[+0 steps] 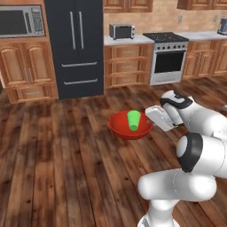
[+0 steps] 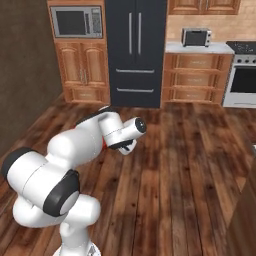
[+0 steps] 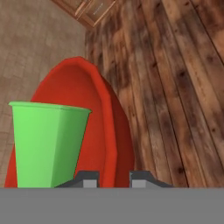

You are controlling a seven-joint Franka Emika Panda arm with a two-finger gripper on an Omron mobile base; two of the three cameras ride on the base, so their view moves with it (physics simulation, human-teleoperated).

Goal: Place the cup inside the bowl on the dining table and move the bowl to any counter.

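Right at the lens, two dark fingertips [image 3: 89,178] straddle the rim of the bowl [image 3: 94,118], clenched on its near wall, with the cup [image 3: 46,144] lying on its side inside, just beside the pinch. Out wider, the gripper [image 1: 150,119] holds the red bowl [image 1: 128,128] by its edge, carried in the air above the wood floor [image 1: 66,168], cup [image 1: 134,120] riding along (so the nesting part looks done). My read: gripping the rim keeps the dish level so the tumbler stays put. Beyond, against the brick wall, the counter [image 1: 126,40] with its toaster oven [image 1: 122,31] waits beside the stove [image 1: 167,55], a fair target for the set-down.
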